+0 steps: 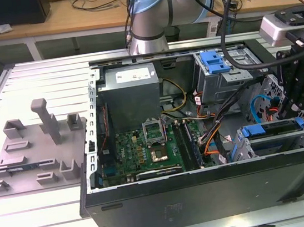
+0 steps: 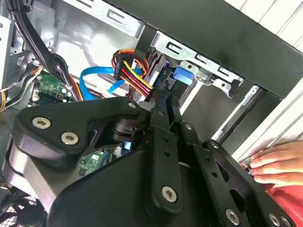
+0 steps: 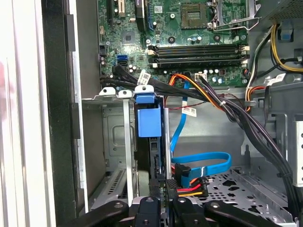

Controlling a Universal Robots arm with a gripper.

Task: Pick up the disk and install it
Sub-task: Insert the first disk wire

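The disk (image 3: 150,124) stands on edge in a slot of the drive cage (image 3: 110,142) at the case's front corner, on the exterior view's right. Its blue carrier frame (image 1: 271,128) lies along the cage top. My gripper (image 3: 162,204) sits at the disk's cable end, its two black fingers (image 3: 146,208) close on either side of the disk's edge. In the second wrist view the gripper (image 2: 163,100) points toward the blue carrier tab (image 2: 184,75). In the exterior view the gripper (image 1: 301,115) hangs just beyond the cage, over the case's right end.
Blue data cables (image 3: 203,163) and a red-yellow power plug (image 3: 189,183) crowd the disk's end. A second blue carrier (image 1: 215,60) sits in the rear cage. The motherboard (image 1: 145,148) and grey power supply (image 1: 131,94) fill the case. A person's hand (image 2: 277,163) rests outside the case wall.
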